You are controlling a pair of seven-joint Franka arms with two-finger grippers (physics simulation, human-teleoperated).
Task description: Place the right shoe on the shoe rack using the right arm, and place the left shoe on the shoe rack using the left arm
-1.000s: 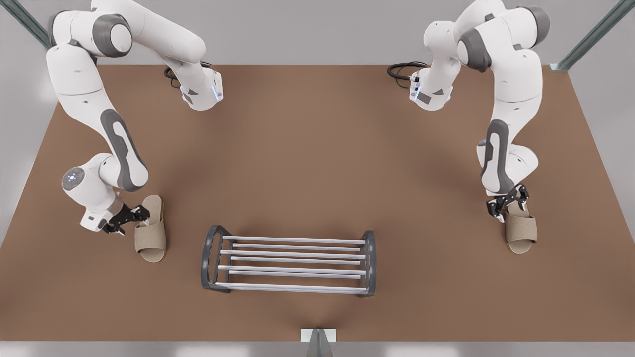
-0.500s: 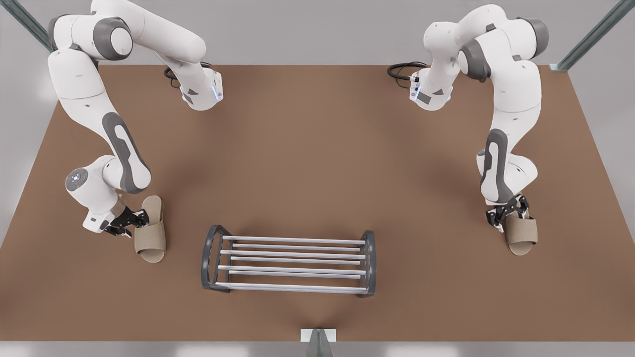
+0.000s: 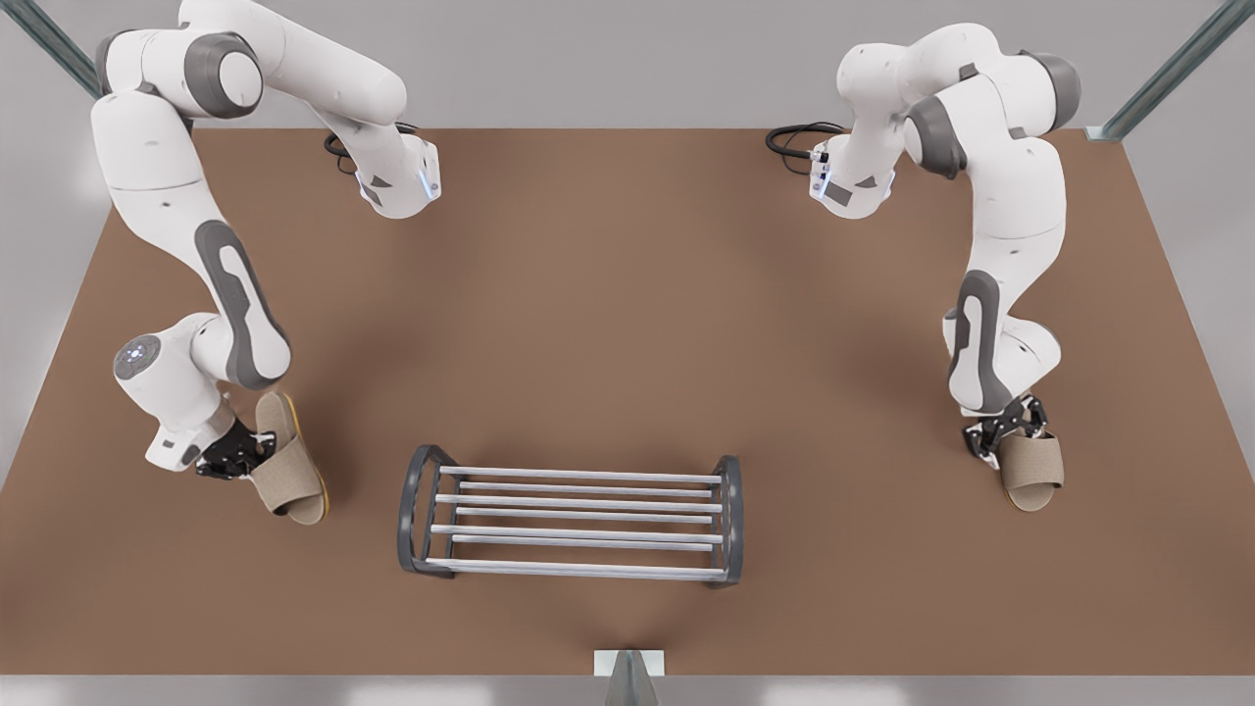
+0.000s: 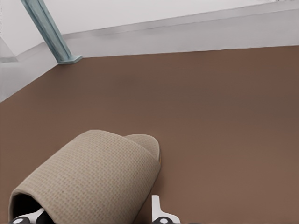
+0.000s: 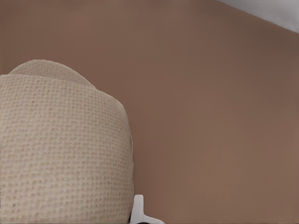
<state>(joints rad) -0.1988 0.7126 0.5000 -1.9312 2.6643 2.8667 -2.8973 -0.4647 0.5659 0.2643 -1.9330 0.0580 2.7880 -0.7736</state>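
one shoe rack (image 3: 574, 515) stands near the viewer's edge of the flat brown table (image 3: 627, 324), low, with parallel silver metal bars between two dark grey arched end frames. its bars are bare. smooth brown table lies open on both sides of it and across the whole middle behind it.

there are two shoes, both beige woven open-toe slippers, well apart and one on each side of the rack. the left shoe (image 3: 1031, 473) is on the front view's right, close to that table edge. the left gripper (image 3: 1005, 436), a black two-finger one, has its jaws around the side of the shoe's upper. in the left wrist view the left shoe (image 4: 93, 177) shows a rounded, coarse-weave upper, with a white fingertip (image 4: 159, 212) beside it.

the right shoe (image 3: 289, 471) is on the front view's left, tipped so a yellowish sole edge shows. the right gripper (image 3: 235, 453) is clamped on its side. the right wrist view has the right shoe (image 5: 60, 149) large and close, knitted in texture.

two white arms in all, both bent low over the table.
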